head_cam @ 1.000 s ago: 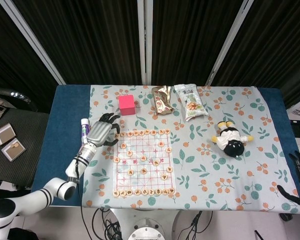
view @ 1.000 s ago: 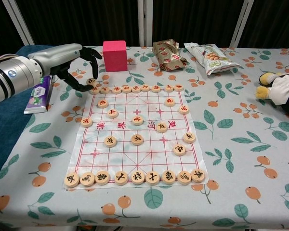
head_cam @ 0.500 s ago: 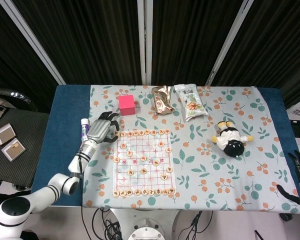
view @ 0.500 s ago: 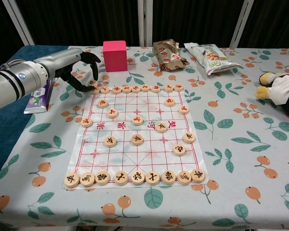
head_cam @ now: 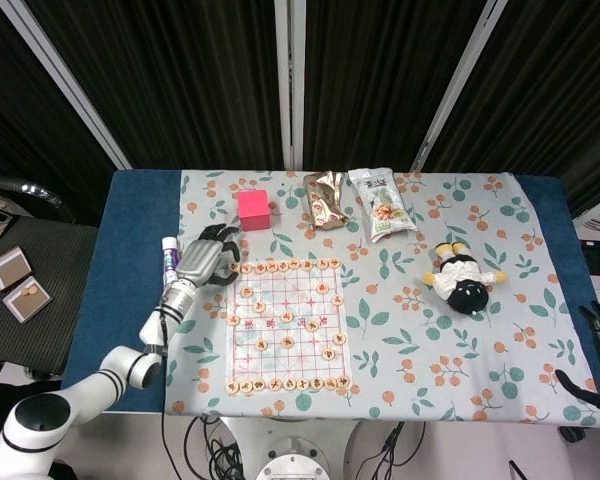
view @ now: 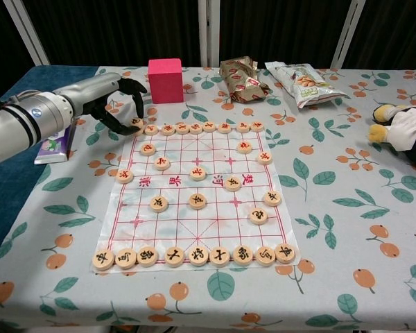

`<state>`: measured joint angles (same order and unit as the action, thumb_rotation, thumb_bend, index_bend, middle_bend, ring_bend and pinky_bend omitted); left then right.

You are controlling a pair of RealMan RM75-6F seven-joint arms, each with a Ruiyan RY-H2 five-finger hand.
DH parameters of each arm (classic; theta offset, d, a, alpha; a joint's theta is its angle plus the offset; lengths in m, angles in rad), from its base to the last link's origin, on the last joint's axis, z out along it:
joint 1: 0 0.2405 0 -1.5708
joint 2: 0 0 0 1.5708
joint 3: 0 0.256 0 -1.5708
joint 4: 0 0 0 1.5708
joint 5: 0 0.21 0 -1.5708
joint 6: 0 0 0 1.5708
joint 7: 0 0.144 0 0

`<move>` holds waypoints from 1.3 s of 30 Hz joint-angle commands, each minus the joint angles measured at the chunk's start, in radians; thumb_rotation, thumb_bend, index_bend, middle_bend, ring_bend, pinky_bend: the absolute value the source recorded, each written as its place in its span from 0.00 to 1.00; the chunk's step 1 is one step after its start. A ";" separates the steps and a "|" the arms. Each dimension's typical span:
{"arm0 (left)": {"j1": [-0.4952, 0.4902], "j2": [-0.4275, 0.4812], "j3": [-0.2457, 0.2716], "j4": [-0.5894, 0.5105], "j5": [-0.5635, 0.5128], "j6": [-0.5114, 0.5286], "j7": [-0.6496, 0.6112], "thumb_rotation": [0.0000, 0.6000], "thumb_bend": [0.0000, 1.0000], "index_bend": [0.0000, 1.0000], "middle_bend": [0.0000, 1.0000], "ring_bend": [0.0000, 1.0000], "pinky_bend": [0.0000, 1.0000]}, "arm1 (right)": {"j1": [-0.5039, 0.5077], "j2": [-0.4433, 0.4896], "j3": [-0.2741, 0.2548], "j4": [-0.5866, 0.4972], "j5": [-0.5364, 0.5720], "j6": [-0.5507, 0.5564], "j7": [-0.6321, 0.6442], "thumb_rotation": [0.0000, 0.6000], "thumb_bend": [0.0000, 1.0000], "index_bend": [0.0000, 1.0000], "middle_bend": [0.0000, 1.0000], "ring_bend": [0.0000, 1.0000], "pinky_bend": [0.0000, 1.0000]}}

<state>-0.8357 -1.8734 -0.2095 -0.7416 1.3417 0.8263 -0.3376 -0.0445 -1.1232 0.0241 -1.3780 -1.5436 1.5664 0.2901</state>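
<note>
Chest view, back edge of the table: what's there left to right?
Left hand → pink block → brown snack bag → green-and-white snack bag → plush toy.

Left robot hand [view: 118, 104] curled, fingertips down

- A pink cube [view: 166, 80] is seen at the far side of the table, left of the snack packets.
- A crumpled brown snack packet [view: 241, 78] is laid just beside a green-and-white peanut packet [view: 301, 82].
- A plush penguin [head_cam: 463, 280] is laid on its back at the right.
- A purple-and-white tube [view: 56, 142] is placed at the left edge of the floral tablecloth [view: 347, 229], partly on the blue table [head_cam: 130, 215].
- Two small boxes [head_cam: 18, 282] are seen off the table, at far left.
</note>
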 commanded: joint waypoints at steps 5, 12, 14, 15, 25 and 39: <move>-0.005 -0.006 0.011 0.011 0.006 -0.008 -0.010 1.00 0.28 0.43 0.10 0.00 0.05 | -0.001 0.000 -0.001 0.003 0.002 -0.002 0.003 1.00 0.11 0.00 0.00 0.00 0.00; 0.001 -0.004 0.014 0.017 0.003 -0.004 -0.013 1.00 0.26 0.25 0.10 0.00 0.05 | -0.005 0.002 0.001 0.002 0.000 0.007 0.003 1.00 0.11 0.00 0.00 0.00 0.00; 0.007 0.004 0.018 0.006 0.007 0.008 -0.013 1.00 0.26 0.23 0.10 0.00 0.05 | -0.005 0.002 0.001 0.002 0.002 0.007 0.004 1.00 0.11 0.00 0.00 0.00 0.00; 0.011 0.010 0.018 -0.004 0.009 0.018 -0.014 1.00 0.26 0.23 0.10 0.00 0.05 | -0.006 0.002 0.002 0.002 0.003 0.008 0.005 1.00 0.11 0.00 0.00 0.00 0.00; 0.227 0.291 0.077 -0.512 0.030 0.328 0.215 1.00 0.20 0.16 0.09 0.00 0.05 | -0.008 -0.024 -0.004 0.038 -0.018 0.025 0.003 1.00 0.10 0.00 0.00 0.00 0.00; 0.734 0.432 0.330 -0.563 0.136 0.908 0.429 1.00 0.18 0.08 0.08 0.00 0.04 | -0.042 -0.142 -0.023 0.186 -0.026 0.063 -0.022 1.00 0.09 0.00 0.00 0.00 0.00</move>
<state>-0.1927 -1.4841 0.0603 -1.3500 1.4499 1.6537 0.0593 -0.0821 -1.2573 0.0029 -1.2005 -1.5686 1.6242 0.2711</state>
